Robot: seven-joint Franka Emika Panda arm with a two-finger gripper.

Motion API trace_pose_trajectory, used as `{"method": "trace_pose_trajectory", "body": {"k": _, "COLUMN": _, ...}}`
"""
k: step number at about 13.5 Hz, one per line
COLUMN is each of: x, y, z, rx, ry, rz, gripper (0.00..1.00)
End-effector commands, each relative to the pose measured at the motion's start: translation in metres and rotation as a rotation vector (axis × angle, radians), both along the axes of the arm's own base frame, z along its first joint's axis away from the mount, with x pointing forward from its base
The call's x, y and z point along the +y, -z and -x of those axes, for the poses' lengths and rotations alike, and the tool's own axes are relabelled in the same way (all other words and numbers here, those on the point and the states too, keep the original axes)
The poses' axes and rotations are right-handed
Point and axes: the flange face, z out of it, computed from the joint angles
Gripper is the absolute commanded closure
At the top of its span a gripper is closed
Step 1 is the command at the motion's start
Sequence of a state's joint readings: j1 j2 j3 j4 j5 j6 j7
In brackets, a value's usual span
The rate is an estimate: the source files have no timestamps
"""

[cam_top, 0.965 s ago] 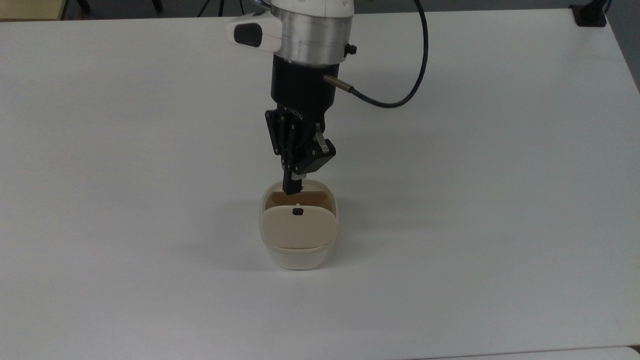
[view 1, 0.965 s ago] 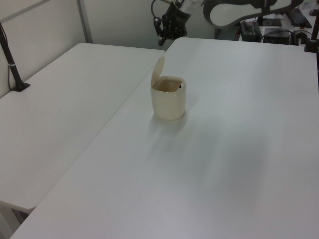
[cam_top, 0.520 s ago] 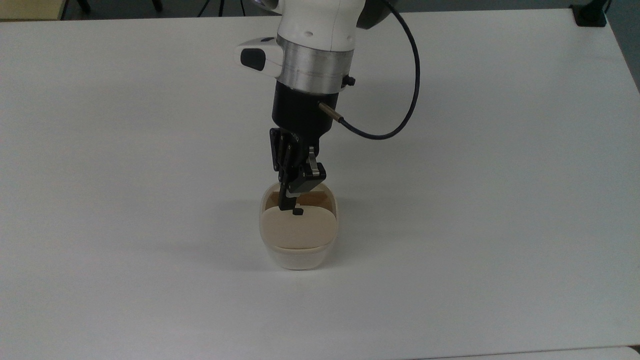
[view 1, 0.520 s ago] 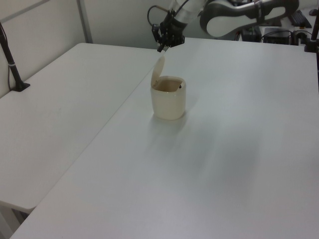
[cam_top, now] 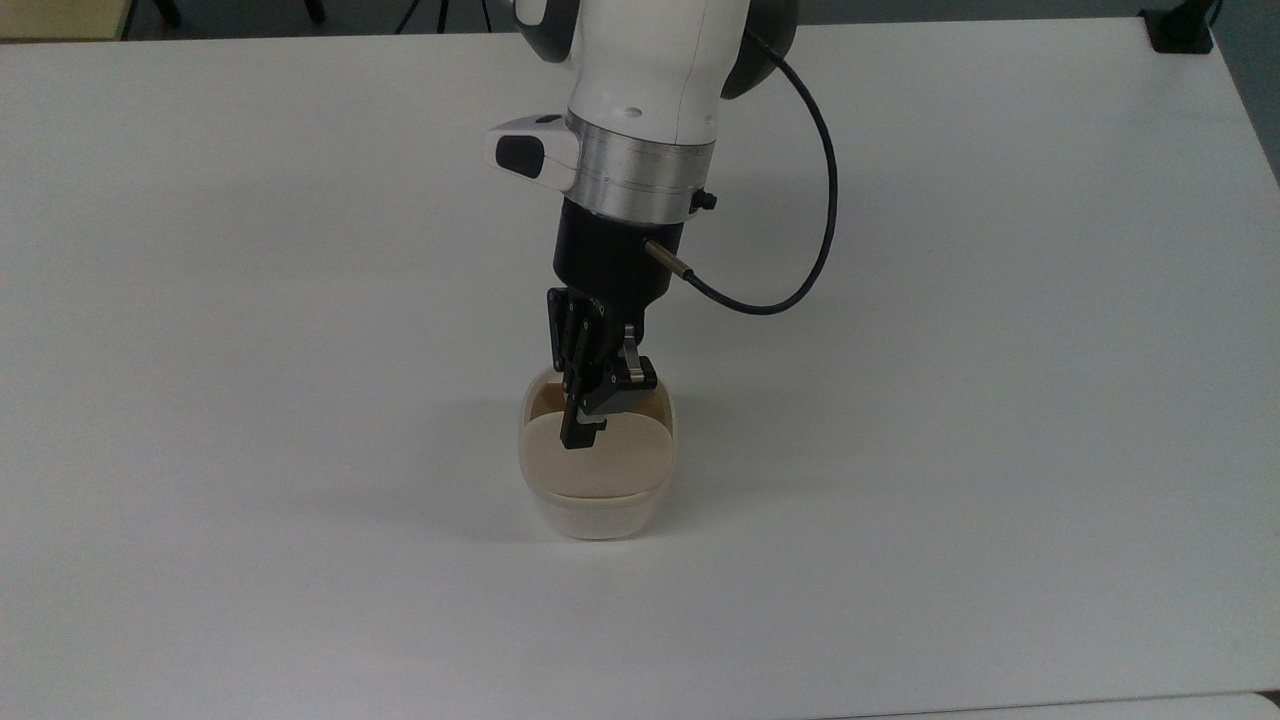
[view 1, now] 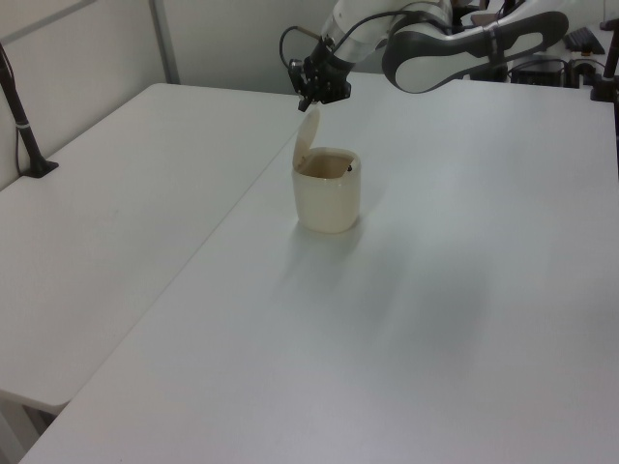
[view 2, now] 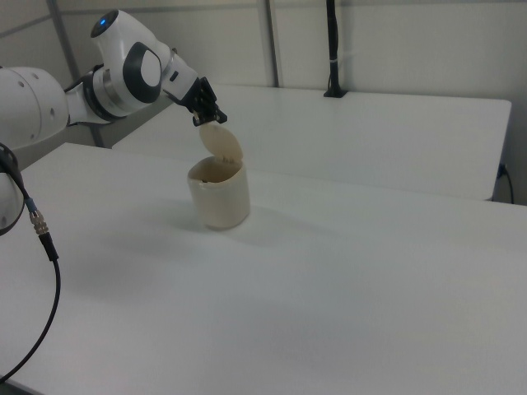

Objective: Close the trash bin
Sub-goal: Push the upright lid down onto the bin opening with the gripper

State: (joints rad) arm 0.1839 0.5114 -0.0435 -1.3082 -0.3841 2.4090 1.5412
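Top view first: the trash bin (cam_top: 598, 470) sits near the middle of the white bench (cam_top: 200, 350), same spot as before, with its beige lid (cam_top: 600, 455) up and facing the camera. The gripper (cam_top: 580, 432) has come further down toward the bottom of the frame compared to a second ago. Back then its tip was over the bin's open mouth behind the lid; now it overlaps the lid's upper edge and covers the little black button. The fingers look pressed together with nothing between them. More of the white arm (cam_top: 650, 70) is in frame too, and the black cable (cam_top: 810, 230) loops off to the top view's right.

Left view: bin (view 1: 327, 188) unmoved, lid (view 1: 307, 138) standing nearly upright on the left view's left side of the rim. The gripper (view 1: 314, 95) was a little higher before; now it's right at the lid's top edge.

Right view: gripper (view 2: 207, 115) at the top of the raised lid (view 2: 222, 145), bin (view 2: 219, 194) on the bench (view 2: 346, 280). I can't tell whether it's actually touching.
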Motion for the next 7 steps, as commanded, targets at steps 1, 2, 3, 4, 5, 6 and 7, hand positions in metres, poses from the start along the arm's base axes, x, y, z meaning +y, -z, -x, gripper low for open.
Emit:
{"method": "trace_pose_trajectory", "body": {"k": 1, "x": 0.006, "y": 0.004, "z": 0.0, "rx": 0.004, "ry": -0.022, "rz": 0.039, "gripper": 1.0}}
{"method": "trace_pose_trajectory", "body": {"k": 2, "x": 0.007, "y": 0.006, "z": 0.002, "rx": 0.018, "ry": -0.042, "rz": 0.052, "gripper": 1.0}}
{"method": "trace_pose_trajectory", "body": {"k": 3, "x": 0.008, "y": 0.01, "z": 0.003, "rx": 0.029, "ry": -0.052, "rz": 0.062, "gripper": 1.0}}
{"method": "trace_pose_trajectory", "body": {"k": 4, "x": 0.008, "y": 0.01, "z": 0.003, "rx": 0.031, "ry": -0.055, "rz": 0.066, "gripper": 1.0}}
{"method": "trace_pose_trajectory", "body": {"k": 5, "x": 0.006, "y": 0.011, "z": 0.003, "rx": 0.034, "ry": -0.058, "rz": 0.067, "gripper": 1.0}}
{"method": "trace_pose_trajectory", "body": {"k": 6, "x": 0.007, "y": 0.013, "z": 0.006, "rx": 0.043, "ry": -0.064, "rz": 0.07, "gripper": 1.0}}
{"method": "trace_pose_trajectory", "body": {"k": 7, "x": 0.006, "y": 0.015, "z": 0.01, "rx": 0.056, "ry": -0.074, "rz": 0.076, "gripper": 1.0}}
